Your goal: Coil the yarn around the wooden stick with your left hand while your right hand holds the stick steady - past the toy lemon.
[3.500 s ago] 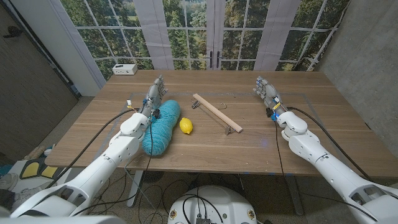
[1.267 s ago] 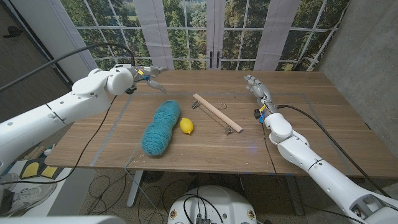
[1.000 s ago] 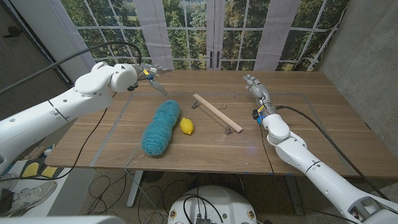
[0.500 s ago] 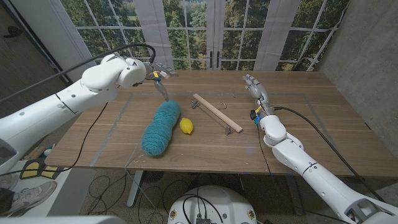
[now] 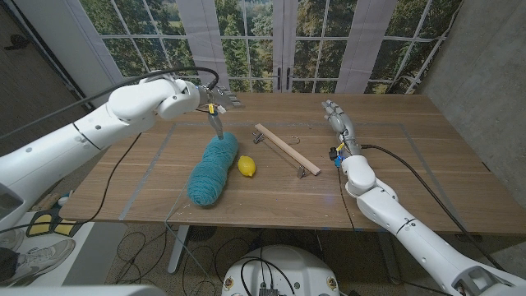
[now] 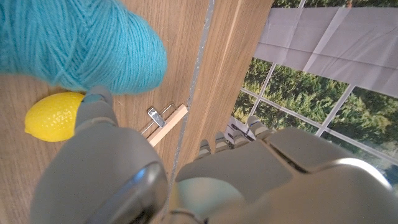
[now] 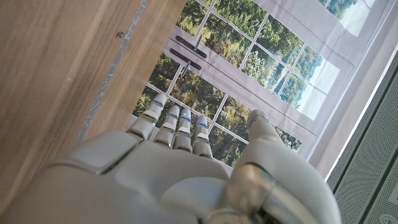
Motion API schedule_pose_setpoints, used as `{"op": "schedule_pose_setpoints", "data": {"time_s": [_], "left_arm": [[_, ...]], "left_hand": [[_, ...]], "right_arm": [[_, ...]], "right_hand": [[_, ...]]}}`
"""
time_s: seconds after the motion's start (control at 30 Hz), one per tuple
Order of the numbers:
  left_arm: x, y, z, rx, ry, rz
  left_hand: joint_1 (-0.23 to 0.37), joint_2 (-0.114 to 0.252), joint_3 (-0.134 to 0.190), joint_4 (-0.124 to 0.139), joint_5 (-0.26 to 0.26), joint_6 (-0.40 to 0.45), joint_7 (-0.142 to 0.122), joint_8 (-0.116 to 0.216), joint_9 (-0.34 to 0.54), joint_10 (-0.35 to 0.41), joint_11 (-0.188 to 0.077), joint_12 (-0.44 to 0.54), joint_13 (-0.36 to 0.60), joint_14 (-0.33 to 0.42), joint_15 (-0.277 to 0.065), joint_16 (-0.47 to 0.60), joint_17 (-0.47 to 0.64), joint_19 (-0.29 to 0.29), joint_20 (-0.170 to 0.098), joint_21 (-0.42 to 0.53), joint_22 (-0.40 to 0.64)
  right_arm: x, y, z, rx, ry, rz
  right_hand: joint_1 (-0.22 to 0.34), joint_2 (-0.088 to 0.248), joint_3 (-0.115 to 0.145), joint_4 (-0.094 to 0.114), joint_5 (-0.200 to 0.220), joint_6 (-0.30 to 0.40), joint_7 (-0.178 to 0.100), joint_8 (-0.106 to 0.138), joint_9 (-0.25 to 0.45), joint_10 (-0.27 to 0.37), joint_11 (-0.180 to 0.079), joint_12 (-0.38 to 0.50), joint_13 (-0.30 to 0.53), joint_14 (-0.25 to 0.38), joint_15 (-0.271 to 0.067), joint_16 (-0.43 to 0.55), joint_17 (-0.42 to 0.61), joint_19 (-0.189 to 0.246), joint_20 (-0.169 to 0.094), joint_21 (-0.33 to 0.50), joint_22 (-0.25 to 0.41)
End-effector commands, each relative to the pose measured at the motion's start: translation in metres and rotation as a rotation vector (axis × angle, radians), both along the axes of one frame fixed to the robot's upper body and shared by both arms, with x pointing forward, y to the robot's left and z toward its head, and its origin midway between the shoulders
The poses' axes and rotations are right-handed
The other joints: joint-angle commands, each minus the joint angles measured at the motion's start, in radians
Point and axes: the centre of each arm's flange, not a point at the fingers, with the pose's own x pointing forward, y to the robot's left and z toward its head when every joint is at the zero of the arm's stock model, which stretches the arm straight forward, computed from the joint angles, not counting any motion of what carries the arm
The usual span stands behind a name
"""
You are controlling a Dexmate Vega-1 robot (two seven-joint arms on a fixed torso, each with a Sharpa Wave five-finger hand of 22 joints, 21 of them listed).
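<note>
Two hands of mine are up over the wooden table [image 5: 394,164], and neither holds anything. My left hand [image 5: 215,104] hangs in the upper left of the head frame, just above the far tip of the teal yarn skein [image 5: 212,168], fingers apart, one pointing down toward the wool; whether it touches I cannot tell. The skein lies slanted left of centre, with the toy lemon [image 5: 246,166] just beside its right flank. Right of the lemon, the wooden stick [image 5: 286,149] runs diagonally across the middle, a metal clip at each end. My right hand [image 5: 338,117] stands right of centre, well apart from the stick, fingers straight and close together, empty.
</note>
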Motion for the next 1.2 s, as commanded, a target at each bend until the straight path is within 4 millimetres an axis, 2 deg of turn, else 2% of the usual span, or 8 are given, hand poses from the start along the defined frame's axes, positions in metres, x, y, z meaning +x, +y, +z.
{"op": "schedule_pose_setpoints", "data": {"time_s": [0.03,0.23,0.33,0.43,0.5,0.73,1.0,1.2], "left_arm": [[-0.004,0.000,-0.018,0.150,0.040,-0.133],[-0.010,0.006,-0.025,0.268,-0.015,-0.165],[-0.014,0.006,-0.023,0.371,-0.090,-0.166],[-0.017,0.007,-0.014,0.347,-0.069,-0.126],[-0.021,0.009,-0.014,0.410,-0.113,-0.126],[-0.023,0.027,-0.039,0.612,-0.134,-0.152],[-0.016,0.043,-0.047,0.589,-0.065,-0.172],[-0.013,0.049,-0.052,0.633,-0.066,-0.166]], "left_hand": [[-0.034,-0.005,-0.043,0.012,0.022,-0.512,0.003,-0.006,0.004,-0.241,-0.016,-0.005,0.003,-0.184,-0.013,0.005,0.004,-0.074,-0.020,-0.005,0.007],[-0.061,-0.005,-0.077,0.022,0.035,-0.532,0.008,-0.006,0.006,-0.265,-0.024,-0.008,0.003,-0.206,-0.022,0.002,0.004,-0.075,-0.024,-0.010,0.009],[-0.072,-0.004,-0.093,0.025,0.041,-0.525,0.022,-0.001,0.006,-0.262,-0.027,-0.003,0.002,-0.206,-0.024,0.005,0.004,-0.071,-0.025,-0.011,0.009],[-0.082,-0.004,-0.110,0.027,0.046,-0.513,0.029,0.006,0.007,-0.257,-0.031,0.001,0.002,-0.203,-0.028,0.008,0.004,-0.062,-0.030,-0.011,0.010],[-0.083,-0.003,-0.113,0.028,0.048,-0.511,0.031,0.007,0.007,-0.256,-0.034,0.002,0.002,-0.202,-0.030,0.009,0.004,-0.060,-0.029,-0.011,0.010],[-0.093,-0.002,-0.136,0.029,0.055,-0.490,0.041,0.016,0.006,-0.240,-0.029,0.011,0.001,-0.187,-0.030,0.015,0.003,-0.040,-0.027,-0.007,0.010],[-0.099,-0.001,-0.161,0.028,0.061,-0.490,0.038,0.018,0.006,-0.235,-0.019,0.015,0.000,-0.165,-0.027,0.022,0.003,-0.011,-0.022,-0.001,0.010],[-0.104,0.000,-0.193,0.026,0.069,-0.496,0.016,0.017,0.005,-0.230,-0.008,0.019,-0.001,-0.135,-0.030,0.027,0.003,0.030,-0.017,0.007,0.009]], "right_arm": [[-0.011,0.000,-0.006,0.034,-0.001,-0.034],[-0.014,0.002,-0.008,0.054,0.014,-0.049],[-0.013,0.004,-0.008,0.062,0.017,-0.053],[-0.010,0.008,-0.010,0.068,0.024,-0.048],[-0.007,0.011,-0.011,0.075,0.029,-0.045],[-0.001,0.020,-0.014,0.114,0.022,-0.047],[0.003,0.029,-0.015,0.119,0.017,-0.046],[0.003,0.033,-0.014,0.131,0.011,-0.056]], "right_hand": [[-0.009,0.004,-0.001,0.004,-0.002,0.012,-0.001,0.003,0.004,0.012,0.001,0.006,0.006,0.011,0.004,0.005,0.004,0.008,-0.002,0.007,0.002],[-0.016,0.007,-0.003,0.010,-0.002,0.014,-0.003,0.003,0.004,0.014,-0.001,0.007,0.006,0.015,0.004,0.008,0.007,0.009,-0.002,0.008,0.002],[-0.022,0.009,-0.004,0.014,-0.002,0.015,-0.005,0.003,0.004,0.015,-0.001,0.007,0.006,0.019,0.004,0.010,0.008,0.010,-0.003,0.008,0.002],[-0.025,0.010,-0.005,0.016,-0.002,0.015,-0.005,0.002,0.004,0.018,-0.001,0.007,0.006,0.020,0.005,0.011,0.009,0.011,-0.002,0.008,0.002],[-0.027,0.010,-0.006,0.018,-0.002,0.016,-0.005,0.002,0.004,0.019,-0.001,0.008,0.006,0.020,0.006,0.011,0.010,0.011,-0.002,0.008,0.002],[-0.036,0.014,-0.008,0.025,-0.003,0.021,-0.008,0.004,0.004,0.025,0.001,0.009,0.007,0.027,0.008,0.015,0.013,0.015,-0.003,0.010,0.002],[-0.044,0.015,-0.010,0.030,-0.003,0.026,-0.007,0.005,0.004,0.038,0.003,0.014,0.007,0.037,0.009,0.019,0.015,0.022,-0.002,0.012,0.002],[-0.050,0.016,-0.012,0.035,-0.003,0.030,-0.006,0.006,0.004,0.044,0.004,0.016,0.008,0.040,0.009,0.021,0.017,0.023,-0.001,0.013,0.003]]}}
